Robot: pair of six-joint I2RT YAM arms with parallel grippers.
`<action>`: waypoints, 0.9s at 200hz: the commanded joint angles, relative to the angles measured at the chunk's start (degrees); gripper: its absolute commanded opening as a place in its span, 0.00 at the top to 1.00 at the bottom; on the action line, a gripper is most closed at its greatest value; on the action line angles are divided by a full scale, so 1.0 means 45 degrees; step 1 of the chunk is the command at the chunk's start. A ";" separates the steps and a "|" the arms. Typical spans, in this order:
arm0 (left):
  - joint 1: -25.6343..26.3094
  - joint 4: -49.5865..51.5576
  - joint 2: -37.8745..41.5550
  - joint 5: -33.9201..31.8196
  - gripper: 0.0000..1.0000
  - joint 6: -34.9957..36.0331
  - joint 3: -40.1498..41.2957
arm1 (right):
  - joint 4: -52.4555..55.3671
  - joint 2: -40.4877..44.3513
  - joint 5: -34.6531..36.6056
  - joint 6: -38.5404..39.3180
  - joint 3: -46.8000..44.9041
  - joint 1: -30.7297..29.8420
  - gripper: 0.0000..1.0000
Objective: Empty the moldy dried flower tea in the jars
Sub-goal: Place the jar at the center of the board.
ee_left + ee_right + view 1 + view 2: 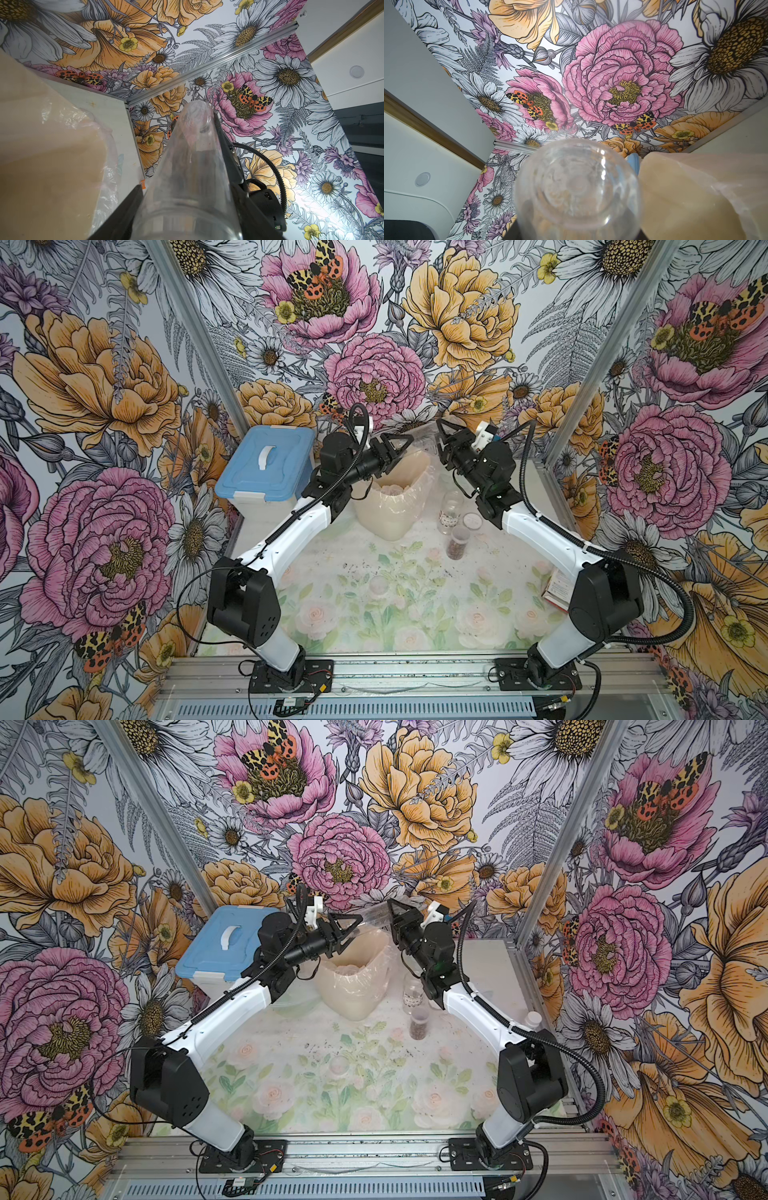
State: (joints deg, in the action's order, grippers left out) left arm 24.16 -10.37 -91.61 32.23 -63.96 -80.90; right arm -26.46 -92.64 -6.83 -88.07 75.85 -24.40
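To be emptied, a jar (579, 182) was grasped by the right claw (441, 435) near the bin (386, 518) below it; the left claw (409, 443) was partly open and closing on the jar.

The desk (415, 614), printed with pale roses and green leaves, carries scattered dark specks (365, 568). At its far left stands a white plastic box with a blue lid (266, 464), a beige bin lined with clear film (390, 506) just beside it. Right of the bin stand a tall clear labelled jar (450, 512), a round translucent lid (472, 521) lying flat, and a short clear jar (457, 543) of reddish-brown dried tea (455, 551). A red-and-white carton (557, 589) lies at the right edge.
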 commanded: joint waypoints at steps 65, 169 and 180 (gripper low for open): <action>0.0021 0.0404 0.0045 -0.0199 0.52 0.0737 -0.0205 | -0.0615 0.0449 -0.0065 -0.0150 -0.0262 -0.0086 0.67; 0.0328 0.4535 0.1059 -0.0640 0.58 0.4206 -0.1506 | 0.0561 0.2300 0.1303 0.1764 -0.1658 0.0434 0.23; 0.0458 0.5420 0.1183 -0.0745 0.58 0.4898 -0.1908 | 0.1108 0.2773 0.1576 0.2368 -0.1868 0.0605 0.21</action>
State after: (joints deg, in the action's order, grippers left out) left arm 25.28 3.95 -89.69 31.46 -50.94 -85.49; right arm -24.05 -85.71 -4.03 -84.27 68.55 -23.29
